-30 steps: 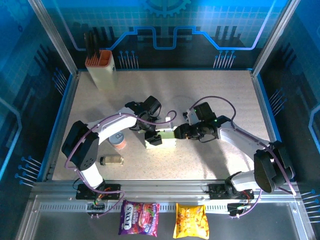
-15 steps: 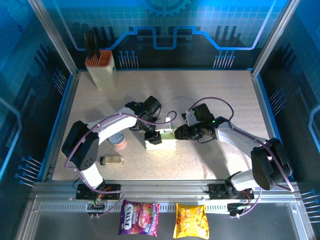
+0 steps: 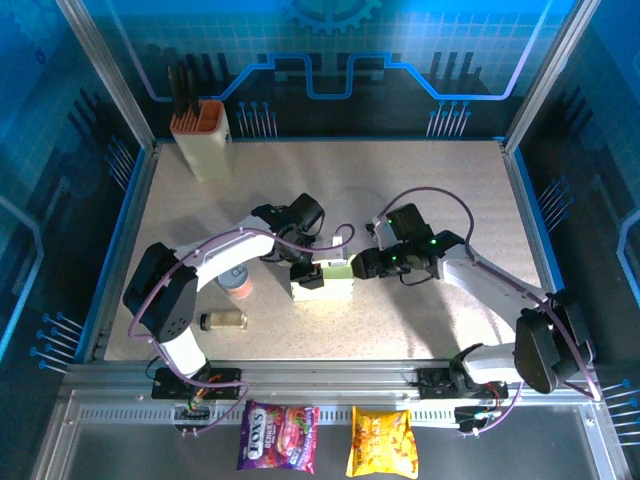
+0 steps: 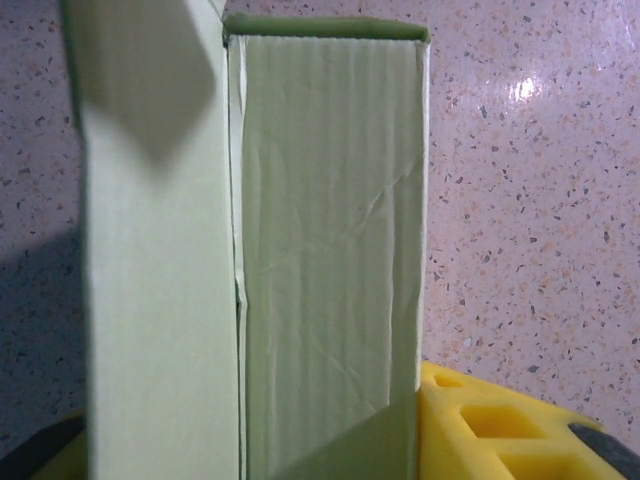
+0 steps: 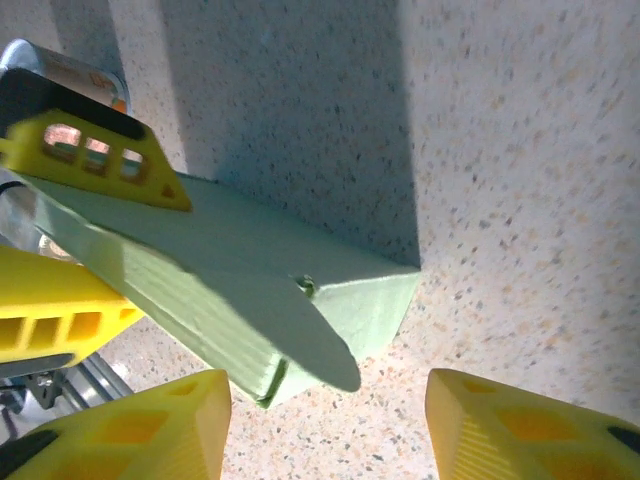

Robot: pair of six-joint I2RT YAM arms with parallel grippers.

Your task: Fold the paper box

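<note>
1. My left tool (image 3: pixel 308 278) is down on the paper box (image 3: pixel 332 284), out in the middle of the bench (image 3: pixel 420 190).
2. From that wrist, a pale green panel (image 4: pixel 330 250), lightly creased, runs up between my pads (image 4: pixel 480 425). A second green wall (image 4: pixel 150 280) stands along one side of it.
3. So the left tool is pinching the box. One pad sits hard against the cardboard edge. The other is barely in frame, so I take its contact as likely rather than certain.
4. My right tool (image 3: pixel 353 267) is at the opposite end of the box, spread wide, with only bare bench between its tips.
5. Just ahead of those fingertips (image 5: pixel 150 430) the box lies on the bench, its near corner pointing my way.
6. A rounded flap (image 5: pixel 315 350) sticks out from that end toward the right tool.
7. Past the box from the right tool, the left tool's yellow fingers show, one lying on the box top and one lower against its side.
8. A small tub (image 3: pixel 238 283) stands just beyond the left tool, on the side away from the right one.
9. A bottle (image 3: pixel 224 320) lies on its side near that tub, back toward my left arm's base.
</note>
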